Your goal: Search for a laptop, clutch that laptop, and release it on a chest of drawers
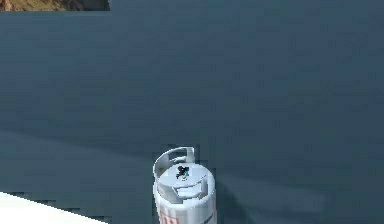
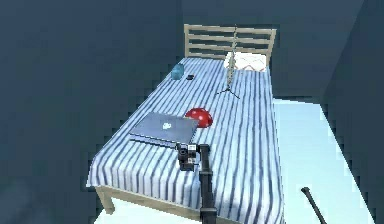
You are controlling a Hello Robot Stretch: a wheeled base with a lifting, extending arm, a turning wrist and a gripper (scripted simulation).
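A closed grey laptop [image 2: 162, 128] lies flat on the striped bed [image 2: 240, 150], in the near half toward the arm side view's left. The dark arm bar [image 2: 207, 190] rises from the bottom edge. Its gripper [image 2: 185, 157] is above the bed cover, just below and right of the laptop's near corner. I cannot tell whether it holds anything. A red rounded thing [image 2: 200, 116] lies right behind the laptop.
The bed has a pale wooden headboard [image 2: 228, 40], a pillow [image 2: 251, 64], a thin tripod-like stand [image 2: 230, 70] and a small blue bottle [image 2: 178, 72]. A dark stick [image 2: 312, 202] lies on the pale floor. In the forward view a white gas cylinder [image 1: 182, 190] stands before a dark blue wall [image 1: 250, 90].
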